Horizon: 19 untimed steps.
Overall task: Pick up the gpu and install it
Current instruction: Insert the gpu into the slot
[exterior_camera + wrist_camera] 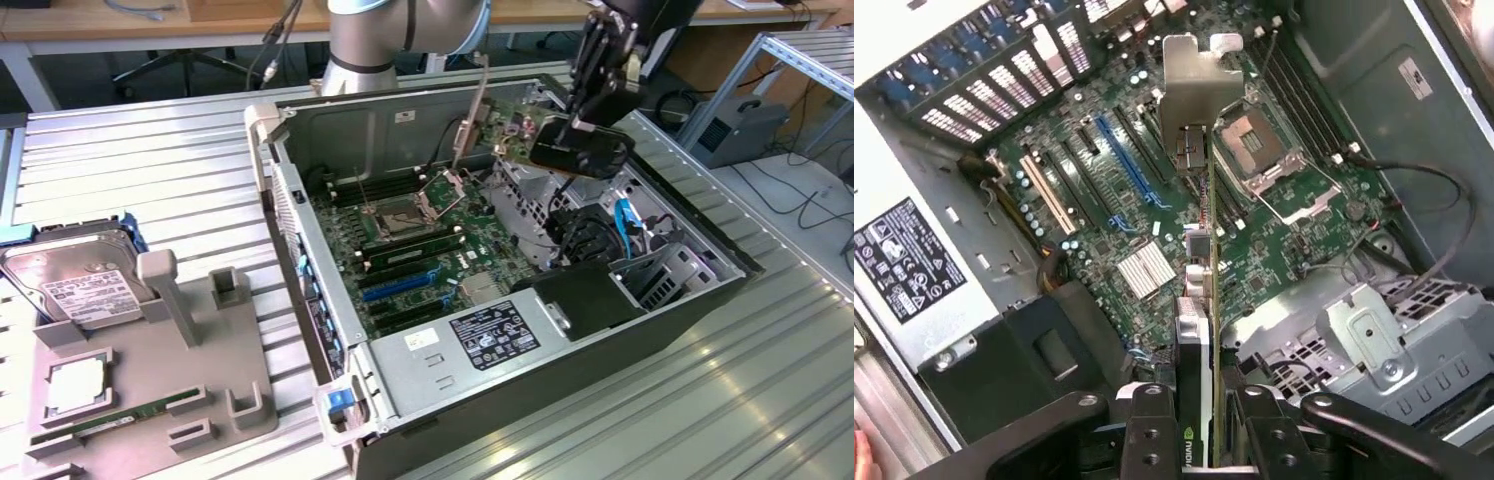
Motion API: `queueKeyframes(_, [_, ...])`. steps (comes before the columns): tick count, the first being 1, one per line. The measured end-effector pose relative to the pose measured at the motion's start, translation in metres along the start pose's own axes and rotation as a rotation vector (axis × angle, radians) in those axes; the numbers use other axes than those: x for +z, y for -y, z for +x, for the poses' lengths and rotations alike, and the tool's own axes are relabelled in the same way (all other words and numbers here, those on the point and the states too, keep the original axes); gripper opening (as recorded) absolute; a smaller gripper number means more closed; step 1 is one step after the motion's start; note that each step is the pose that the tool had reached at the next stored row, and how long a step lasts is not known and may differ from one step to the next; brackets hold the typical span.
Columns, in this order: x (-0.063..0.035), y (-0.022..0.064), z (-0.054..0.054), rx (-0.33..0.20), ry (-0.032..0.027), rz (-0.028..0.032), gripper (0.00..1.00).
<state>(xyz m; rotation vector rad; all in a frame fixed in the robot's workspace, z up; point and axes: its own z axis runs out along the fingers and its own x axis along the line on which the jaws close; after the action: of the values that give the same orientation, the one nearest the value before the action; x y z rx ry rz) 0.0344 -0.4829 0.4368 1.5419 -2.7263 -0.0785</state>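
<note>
- gripper [1201, 440] clamped on gpu [1199, 300], card edge-on between the fingers
- gpu in the air over the motherboard [1144, 190], inside the open case [287, 200]
- silvery bracket [1199, 90] on the end away from the gripper

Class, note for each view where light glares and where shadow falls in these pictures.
Exterior view: light streaks glare off the ribbed table, while the gripper reads dark. Wrist view: the gpu bracket shines pale; the gripper's fingers sit in shadow.
</note>
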Motion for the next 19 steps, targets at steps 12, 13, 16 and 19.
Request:
queueKeyframes(12, [0.0013,-0.0003,-0.0007,-0.372,-0.0247,-0.0036,0.27])
queueKeyframes(13, [0.0015,-0.0004,-0.0009,-0.400,-0.0295,-0.0026,0.27])
queueKeyframes(16, [0.0020,-0.0014,-0.0025,-0.466,-0.0461,0.0014,0.27])
queueKeyframes(19, [0.0024,-0.0035,-0.0056,-0.497,-0.0581,0.0049,0.27])
